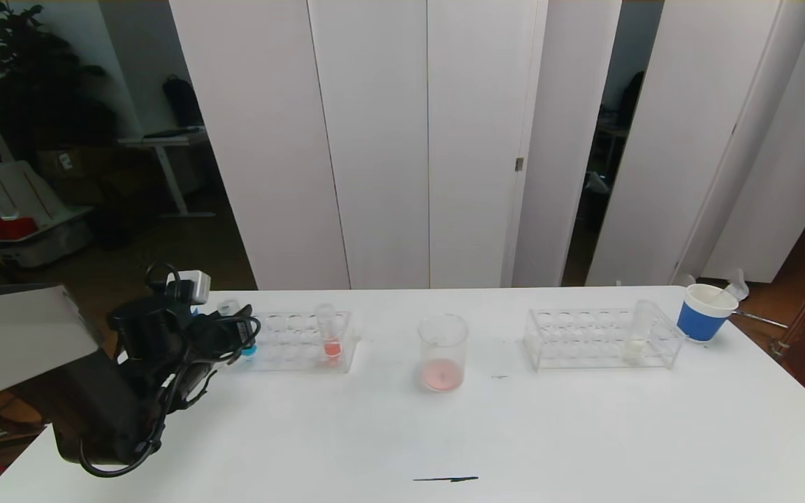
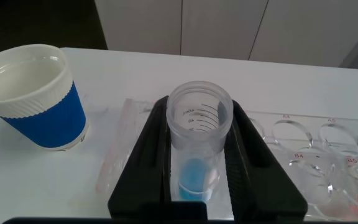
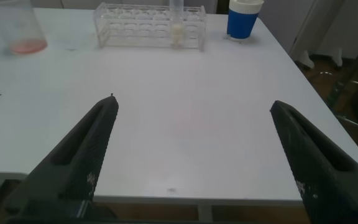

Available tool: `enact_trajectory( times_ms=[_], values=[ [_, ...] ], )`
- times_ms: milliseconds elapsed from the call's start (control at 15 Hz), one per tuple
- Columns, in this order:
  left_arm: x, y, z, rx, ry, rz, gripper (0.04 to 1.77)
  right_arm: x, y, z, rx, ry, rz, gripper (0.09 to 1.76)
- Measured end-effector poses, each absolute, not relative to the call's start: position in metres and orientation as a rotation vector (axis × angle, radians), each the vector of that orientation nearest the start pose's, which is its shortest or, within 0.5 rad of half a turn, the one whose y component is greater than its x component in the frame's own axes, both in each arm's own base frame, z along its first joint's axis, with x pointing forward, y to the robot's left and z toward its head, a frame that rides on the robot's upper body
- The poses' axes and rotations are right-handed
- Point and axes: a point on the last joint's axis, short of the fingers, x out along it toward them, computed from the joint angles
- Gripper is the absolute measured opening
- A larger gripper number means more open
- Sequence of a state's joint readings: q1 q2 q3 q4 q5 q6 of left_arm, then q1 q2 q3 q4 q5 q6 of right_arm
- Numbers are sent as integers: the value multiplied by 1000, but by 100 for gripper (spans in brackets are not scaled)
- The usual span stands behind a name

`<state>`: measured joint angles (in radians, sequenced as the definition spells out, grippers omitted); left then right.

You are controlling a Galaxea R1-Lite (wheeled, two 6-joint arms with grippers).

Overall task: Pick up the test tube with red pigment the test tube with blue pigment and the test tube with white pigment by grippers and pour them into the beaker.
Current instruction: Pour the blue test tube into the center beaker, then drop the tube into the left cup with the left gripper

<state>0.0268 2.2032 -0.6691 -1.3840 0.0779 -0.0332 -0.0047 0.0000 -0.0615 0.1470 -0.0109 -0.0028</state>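
Nearest, left pincer (image 2: 194,180) clamped on the test tube with blue pigment (image 2: 197,146) at left rack (image 1: 301,341) — right pincer (image 3: 194,143) spread wide over bare white counter (image 1: 444,433). Beaker (image 1: 442,351) centred, pink residue inside; white-pigment tube (image 1: 636,339) in right rack (image 1: 602,339). White folding panels (image 1: 388,140) behind.

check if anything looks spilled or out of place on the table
No spill shows. One oddity: a dark streak marks the table near its front edge. The beaker already holds pinkish-red pigment.
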Motion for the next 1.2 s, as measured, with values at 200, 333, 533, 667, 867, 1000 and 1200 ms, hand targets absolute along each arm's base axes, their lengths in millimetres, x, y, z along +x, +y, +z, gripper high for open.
enact_trajectory(
  times_ms=[200, 333, 533, 667, 867, 1000, 1200],
  values=[
    [357, 9, 71, -25, 115, 98, 58, -28, 0, 77, -3, 86, -15, 175],
    [354, 6, 85, -14, 100, 89, 58, -28, 0, 77, -3, 86, -15, 175],
    [348, 3, 109, -5, 94, 75, 58, -28, 0, 77, -3, 86, -15, 175],
    [341, -2, 129, 4, 84, 29, 58, -28, 0, 77, -3, 86, -15, 175],
    [326, -14, 166, 2, 94, -173, 58, -28, 0, 77, -3, 86, -15, 175],
    [313, -28, 193, -4, 114, -347, 58, -28, 0, 77, -3, 86, -15, 175],
    [299, -59, 231, 7, 53, -520, 58, -28, 0, 77, -3, 86, -15, 175]
  ],
)
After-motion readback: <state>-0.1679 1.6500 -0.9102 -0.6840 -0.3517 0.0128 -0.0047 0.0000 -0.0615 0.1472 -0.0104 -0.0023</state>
